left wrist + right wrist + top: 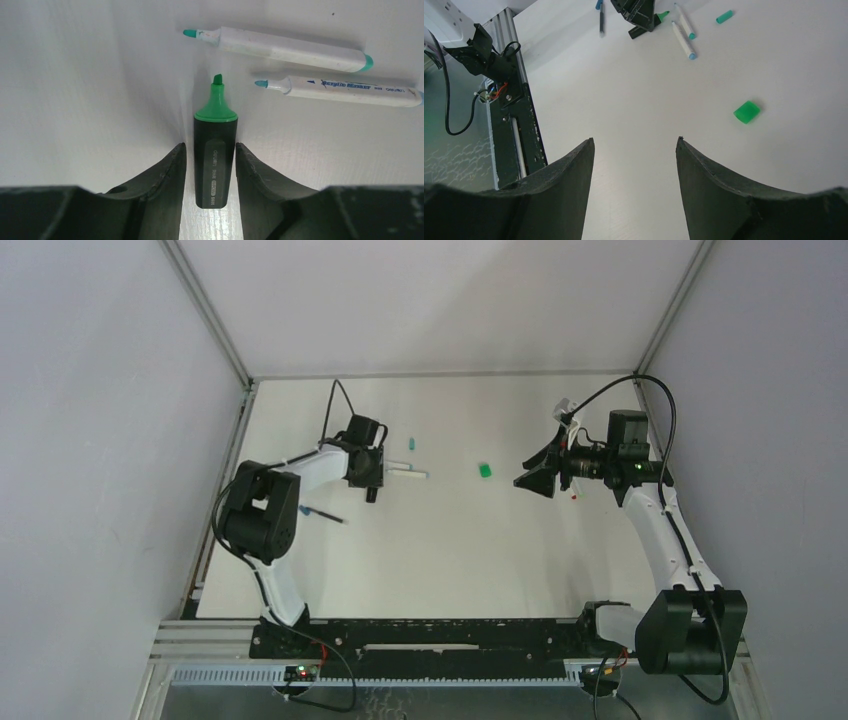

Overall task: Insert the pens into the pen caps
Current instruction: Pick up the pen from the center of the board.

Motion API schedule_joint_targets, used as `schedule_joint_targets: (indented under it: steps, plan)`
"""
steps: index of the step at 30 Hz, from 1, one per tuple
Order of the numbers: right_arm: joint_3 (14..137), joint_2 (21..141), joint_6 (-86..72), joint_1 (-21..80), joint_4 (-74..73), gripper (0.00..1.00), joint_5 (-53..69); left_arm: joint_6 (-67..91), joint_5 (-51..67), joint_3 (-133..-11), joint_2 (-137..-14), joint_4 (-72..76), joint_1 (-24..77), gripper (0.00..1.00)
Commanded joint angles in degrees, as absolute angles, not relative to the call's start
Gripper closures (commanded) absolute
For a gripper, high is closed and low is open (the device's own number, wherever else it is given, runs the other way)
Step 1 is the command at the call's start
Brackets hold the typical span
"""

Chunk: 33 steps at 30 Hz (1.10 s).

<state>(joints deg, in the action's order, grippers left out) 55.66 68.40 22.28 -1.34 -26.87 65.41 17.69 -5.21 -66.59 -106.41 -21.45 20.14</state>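
White tabletop (440,550) from above: left gripper (371,492) sits among scattered pens, right gripper (522,483) well apart. Left wrist: fingers (165,170) closely flank a black green-tipped marker (215,150), grip unclear; white pens (290,47) lie near. Right wrist: fingers (569,175) spread, empty; green cap (746,111) lies ahead.

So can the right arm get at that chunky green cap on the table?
Probably yes. The green cap lies alone on bare table ahead of the open, empty right gripper, with nothing between them.

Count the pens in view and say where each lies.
4. Green highlighter flanked by the left gripper; teal-tipped white marker and blue-tipped white marker just beyond its tip; thin dark pen beside the left arm. Others may be hidden.
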Motion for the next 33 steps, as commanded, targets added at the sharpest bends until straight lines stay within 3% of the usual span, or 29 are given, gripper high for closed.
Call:
schedule_joint_targets:
  steps: [1, 5, 10, 16, 25, 33]
  plan:
    - [56.43, 68.3, 23.56, -0.98, -26.59, 0.32, 65.4, 16.01, -7.45, -69.19, -108.55, -26.18, 21.46, 0.55]
    - [56.43, 68.04, 23.57, -1.05, -26.65, 0.32, 65.31, 15.67, -8.08, -69.77, -109.84, -27.28, 22.12, 0.6]
    - [56.42, 67.85, 23.55, -1.4, -26.81, 0.32, 65.67, 15.48, -7.22, -68.77, -109.38, -26.97, 22.2, 0.81]
    - [56.43, 67.68, 23.64, -1.67, -27.06, 0.32, 66.56, 15.72, -3.17, -62.64, -103.1, -22.28, 22.43, 0.96]
    - [56.43, 68.09, 23.13, -1.4, -27.1, 0.32, 67.72, 18.93, -0.45, -48.73, -89.21, -6.2, 27.35, 1.0]
    - [54.93, 67.7, 21.19, 0.57, -24.23, 0.34, 68.55, 24.23, 8.91, -37.32, -78.62, 16.81, 33.8, 1.0]
